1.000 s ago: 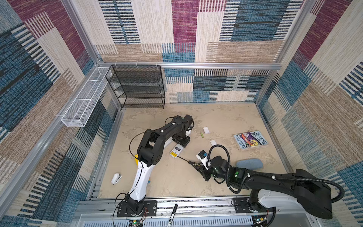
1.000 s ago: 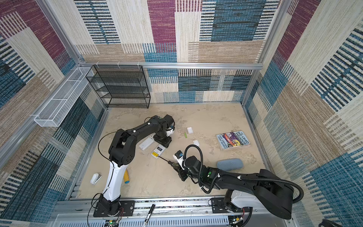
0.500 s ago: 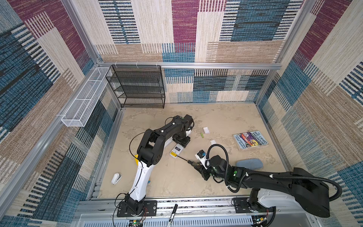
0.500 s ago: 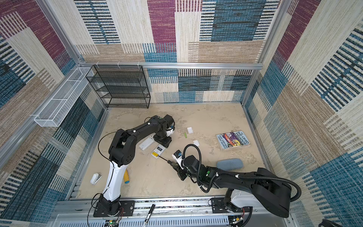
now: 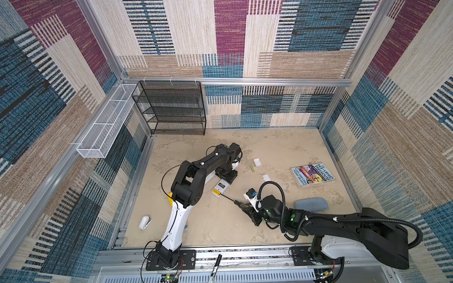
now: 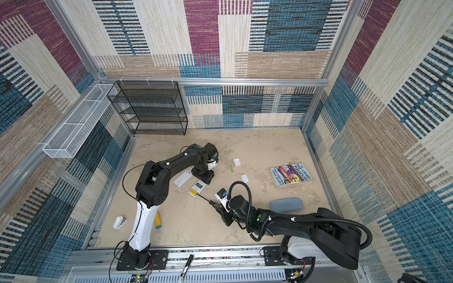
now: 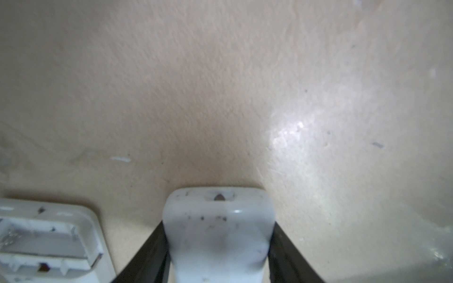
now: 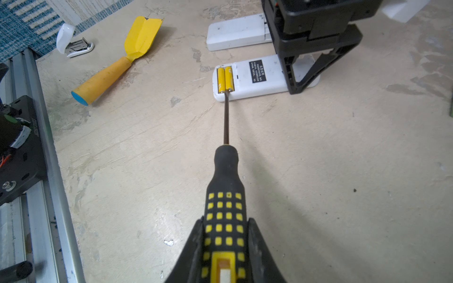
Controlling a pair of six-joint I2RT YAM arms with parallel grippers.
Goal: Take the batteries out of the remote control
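Observation:
A white remote control lies back-up on the table with its battery bay uncovered. Two yellow batteries sit side by side in the bay. My left gripper stands over the remote's far end, shut on it. My right gripper is shut on a black-and-yellow screwdriver. The screwdriver's tip rests at the near end of the yellow batteries. One green battery lies loose on the table.
A second white remote lies beside the first. Two white covers, a book, a grey pouch, a yellow scoop, a stapler and a black wire shelf also stand around.

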